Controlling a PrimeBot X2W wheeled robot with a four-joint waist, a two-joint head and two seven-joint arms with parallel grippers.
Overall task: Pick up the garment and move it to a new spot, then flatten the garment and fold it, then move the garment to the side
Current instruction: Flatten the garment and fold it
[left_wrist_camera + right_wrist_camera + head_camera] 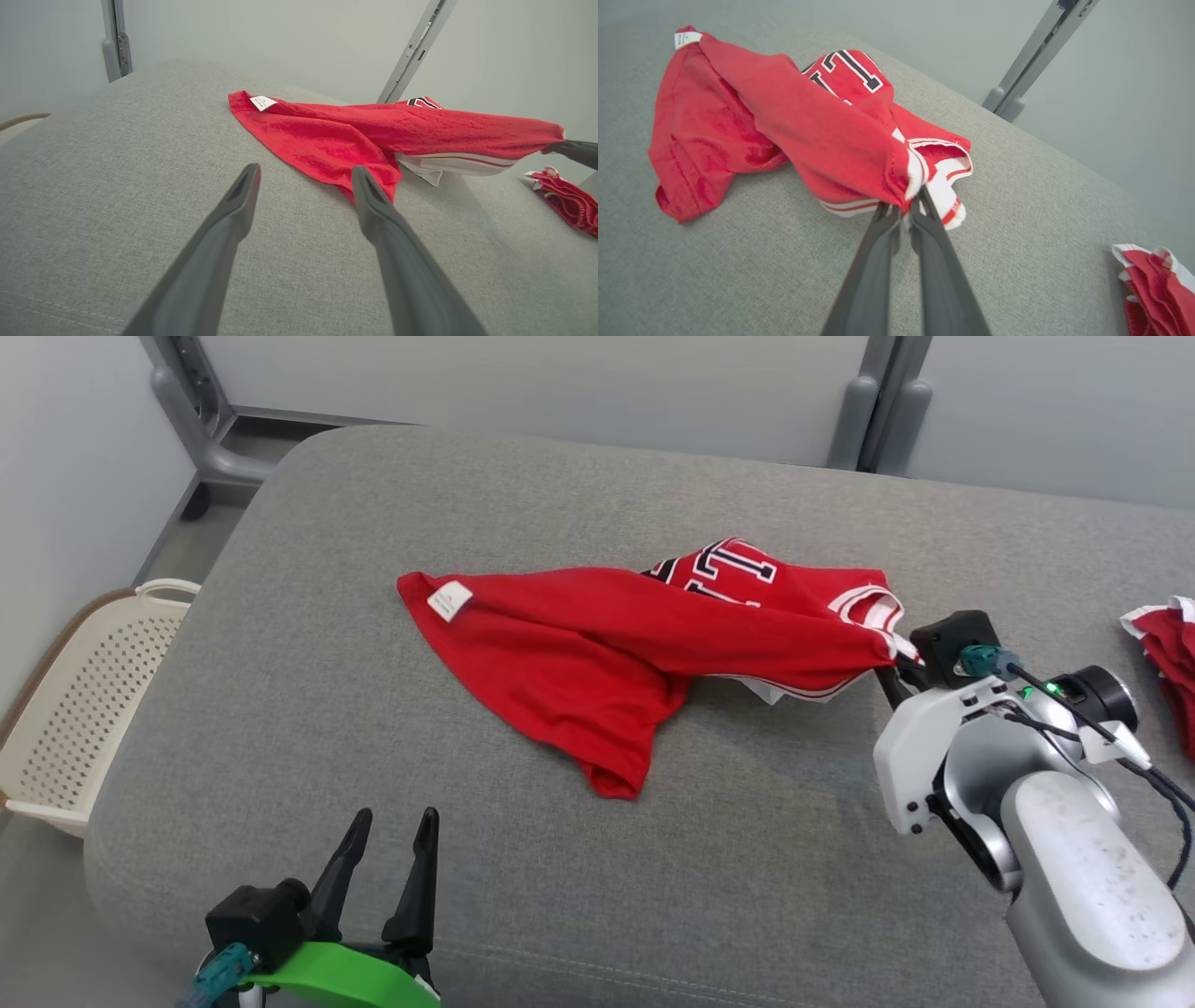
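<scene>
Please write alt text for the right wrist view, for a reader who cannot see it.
The right gripper, shut, pinches the white-trimmed edge of a crumpled red garment lying on a grey cushioned surface. A second red cloth lies at the lower right.

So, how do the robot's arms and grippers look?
Both have two long dark fingers. The left gripper sits on a bright green mount with a black block and teal connector. The right gripper has a white bracket, silver-grey forearm, black cables and a green light.
</scene>
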